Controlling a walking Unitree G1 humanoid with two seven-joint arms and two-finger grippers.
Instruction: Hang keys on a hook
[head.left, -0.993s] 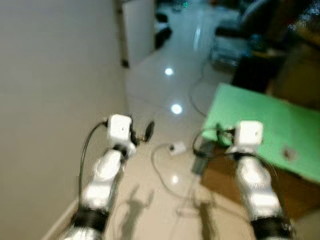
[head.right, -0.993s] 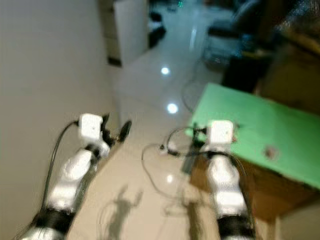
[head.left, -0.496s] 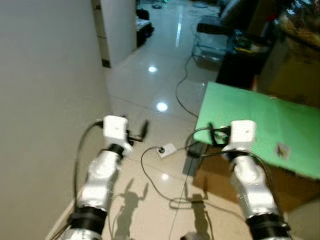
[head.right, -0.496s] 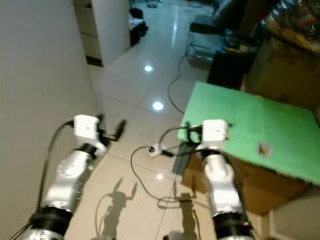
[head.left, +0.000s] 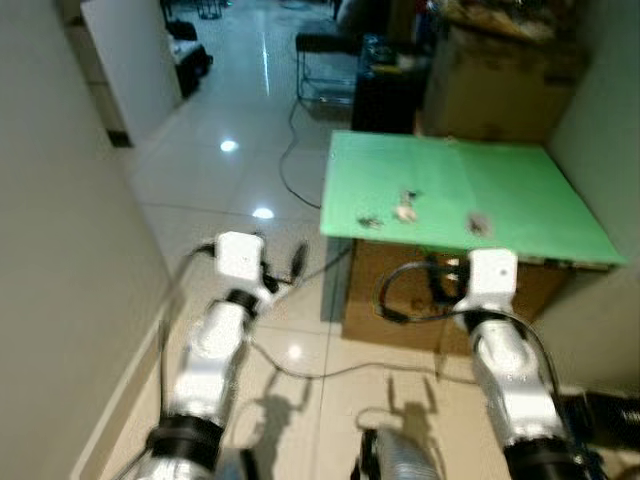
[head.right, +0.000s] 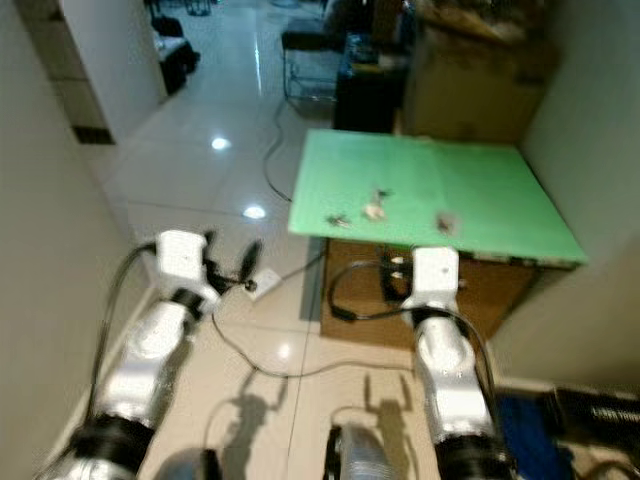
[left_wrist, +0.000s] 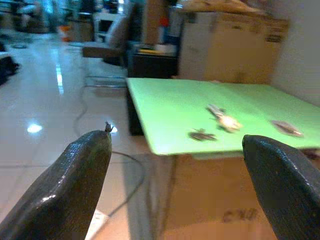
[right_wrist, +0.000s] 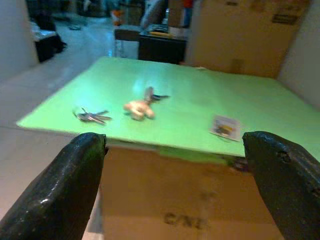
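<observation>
Two bunches of keys lie on the green table top (right_wrist: 210, 107): a bare bunch of keys (right_wrist: 91, 116) near its front edge, and beside it a second set with a pale fob (right_wrist: 140, 108), while a small card-like thing (right_wrist: 224, 125) sits further along the same surface. Both arms are raised short of the table's front edge, the left gripper (left_wrist: 175, 185) and the right gripper (right_wrist: 172, 190) each with fingers spread wide and nothing between them. The card-like thing looks like a stick-on hook on a clear square plate. The step in hand looks like the approach and pick, so I would judge it best to close in squarely on the table's front, bring the right gripper down over the bare bunch, which lies nearest that edge, and pinch at the ring where the keys gather, not at a single flat blade that could slip. A trailing cable (head.left: 300, 372) lies on the floor before the table, worth stepping clear of
</observation>
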